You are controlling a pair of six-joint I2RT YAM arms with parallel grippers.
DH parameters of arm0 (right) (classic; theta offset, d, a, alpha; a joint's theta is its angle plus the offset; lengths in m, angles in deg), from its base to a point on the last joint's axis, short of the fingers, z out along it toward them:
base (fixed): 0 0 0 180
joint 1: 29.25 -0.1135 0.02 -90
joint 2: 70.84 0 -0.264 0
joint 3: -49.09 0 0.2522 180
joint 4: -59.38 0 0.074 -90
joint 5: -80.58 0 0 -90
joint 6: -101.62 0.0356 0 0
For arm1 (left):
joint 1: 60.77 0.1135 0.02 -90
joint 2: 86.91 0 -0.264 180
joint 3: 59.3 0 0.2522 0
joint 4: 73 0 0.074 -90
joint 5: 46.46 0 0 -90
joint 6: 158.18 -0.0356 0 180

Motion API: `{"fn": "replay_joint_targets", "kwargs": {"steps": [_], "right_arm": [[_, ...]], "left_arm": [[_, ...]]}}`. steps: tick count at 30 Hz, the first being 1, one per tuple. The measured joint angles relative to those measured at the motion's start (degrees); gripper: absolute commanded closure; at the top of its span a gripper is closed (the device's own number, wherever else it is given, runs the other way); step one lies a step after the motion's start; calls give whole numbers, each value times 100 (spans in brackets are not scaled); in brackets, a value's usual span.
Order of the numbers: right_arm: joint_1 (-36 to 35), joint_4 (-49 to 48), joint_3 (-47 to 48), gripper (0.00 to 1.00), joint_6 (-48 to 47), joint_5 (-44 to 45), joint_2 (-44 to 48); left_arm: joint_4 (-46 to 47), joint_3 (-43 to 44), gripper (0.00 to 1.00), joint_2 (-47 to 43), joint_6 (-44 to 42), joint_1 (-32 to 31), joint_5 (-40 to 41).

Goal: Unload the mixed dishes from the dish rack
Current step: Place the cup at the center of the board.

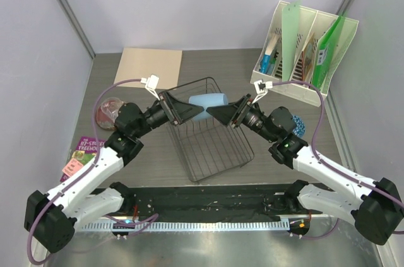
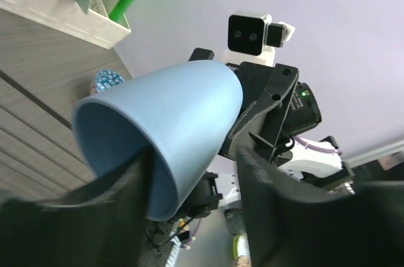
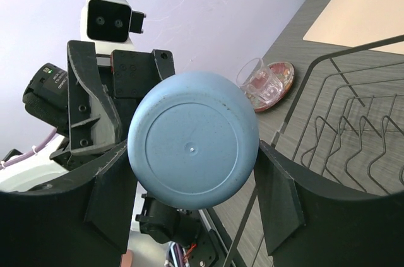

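The light blue plastic cup (image 1: 207, 102) is held on its side in the air above the dark wire dish rack (image 1: 211, 144). My right gripper (image 1: 219, 114) is shut on its base end; the round base faces the right wrist camera (image 3: 192, 137) between both fingers. My left gripper (image 1: 188, 110) is open at the cup's mouth (image 2: 158, 134): one finger is inside the rim, the other stands clear of the wall. The clear glass tumbler (image 1: 111, 108) stands on the dark red plate (image 1: 103, 117) at the left. The blue-and-white bowl (image 1: 300, 127) sits right of the rack.
A white file holder (image 1: 304, 46) with green folders stands at the back right. A tan board (image 1: 150, 68) lies at the back left. A magenta booklet (image 1: 82, 153) lies at the left. No dishes show inside the rack (image 3: 353, 122).
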Motion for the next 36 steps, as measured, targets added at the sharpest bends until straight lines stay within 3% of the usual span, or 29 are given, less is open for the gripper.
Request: {"fn": "replay_joint_targets", "kwargs": {"steps": [2,5,6,7,8,11,14,17,20,25,30,36], "right_arm": [[0,-2,0,99,7,-11,-2],[2,20,0,99,9,0,-9],[15,22,0,94,59,4,-2],[22,24,0,81,96,13,13],[31,42,0,46,142,33,42],[31,286,-2,3,197,199,284],[-2,1132,70,0,-262,702,623],[-2,2299,426,0,-737,1585,892],[0,3429,791,0,-1117,2761,1375],[2,4387,883,2,-1432,4113,2487],[7,4863,1093,3,-1596,4929,3263],[7,5442,1462,4,-1668,5455,3340]], "left_arm": [[94,-9,61,72,22,-90,22],[136,-22,85,144,57,-155,26],[184,-28,100,164,79,-173,4],[227,-31,100,170,105,-175,-4],[319,-28,100,170,146,-175,-52],[496,-2,100,155,151,-216,-81],[157,114,100,170,9,-264,57],[-748,514,100,409,-328,-240,315],[-1921,1456,100,1016,-890,-282,605],[-3202,2983,100,2116,-1665,-675,1172],[-4719,5200,100,3742,-2643,-1569,2184],[-6546,8863,100,6441,-3532,-2326,3176]]}}
